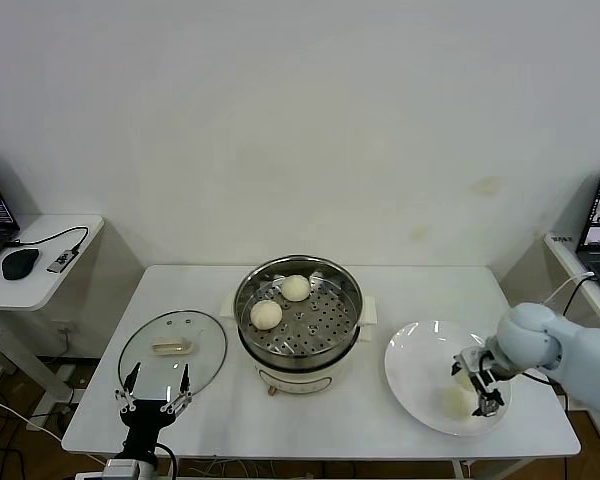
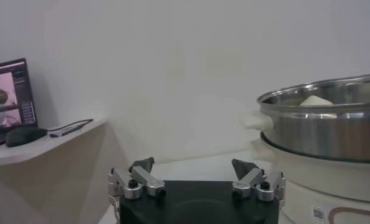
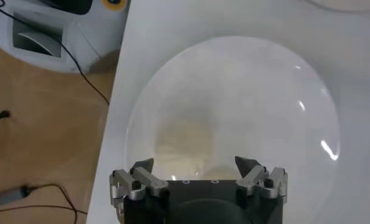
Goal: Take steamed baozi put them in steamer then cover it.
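Observation:
The steamer [image 1: 298, 345] stands mid-table with two steamed baozi [image 1: 266, 314] [image 1: 296, 288] on its perforated tray. The cover [image 1: 172, 347] lies flat on the table to its left. My right gripper [image 1: 477, 386] is open, low over the white plate [image 1: 415, 365], right above two more baozi; one [image 1: 451, 402] shows clearly, the other is partly hidden by the fingers. In the right wrist view the gripper [image 3: 194, 165] hangs open over a pale baozi [image 3: 184, 143] on the plate [image 3: 282, 97]. My left gripper [image 1: 157, 387] is open and empty at the table's front edge, before the cover.
The left wrist view shows the open left gripper [image 2: 193, 165], the steamer's steel wall [image 2: 322, 128] and a baozi top [image 2: 316, 101] over the rim. Side desks with laptops stand at far left [image 1: 20, 262] and far right [image 1: 595, 250].

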`<action>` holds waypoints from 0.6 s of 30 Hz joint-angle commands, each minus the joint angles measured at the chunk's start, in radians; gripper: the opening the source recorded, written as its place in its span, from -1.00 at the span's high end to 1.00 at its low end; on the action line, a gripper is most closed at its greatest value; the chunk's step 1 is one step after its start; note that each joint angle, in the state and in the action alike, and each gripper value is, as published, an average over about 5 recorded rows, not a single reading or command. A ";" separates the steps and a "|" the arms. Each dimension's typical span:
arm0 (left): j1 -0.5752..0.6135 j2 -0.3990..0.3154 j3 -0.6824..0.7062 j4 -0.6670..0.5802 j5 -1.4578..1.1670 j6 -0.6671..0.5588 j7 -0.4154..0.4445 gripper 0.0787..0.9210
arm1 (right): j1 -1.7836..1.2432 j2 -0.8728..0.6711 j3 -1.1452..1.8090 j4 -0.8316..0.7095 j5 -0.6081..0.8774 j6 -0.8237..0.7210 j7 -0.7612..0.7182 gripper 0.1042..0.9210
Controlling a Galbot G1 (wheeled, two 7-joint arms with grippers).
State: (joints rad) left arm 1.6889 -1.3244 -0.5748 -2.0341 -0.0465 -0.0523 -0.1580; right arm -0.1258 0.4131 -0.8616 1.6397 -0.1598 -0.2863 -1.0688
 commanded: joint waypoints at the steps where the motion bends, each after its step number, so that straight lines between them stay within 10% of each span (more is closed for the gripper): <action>1: -0.003 -0.001 0.002 0.004 0.000 0.001 0.000 -0.77 | -0.107 0.044 0.074 -0.081 -0.020 0.008 0.017 -0.75; 18: -0.005 -0.001 0.002 0.006 0.000 0.001 0.000 -0.77 | -0.066 0.050 0.077 -0.075 0.016 -0.007 0.011 -0.19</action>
State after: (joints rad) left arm 1.6832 -1.3263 -0.5728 -2.0264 -0.0463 -0.0519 -0.1581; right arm -0.2009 0.4556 -0.7970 1.5770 -0.1534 -0.2917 -1.0594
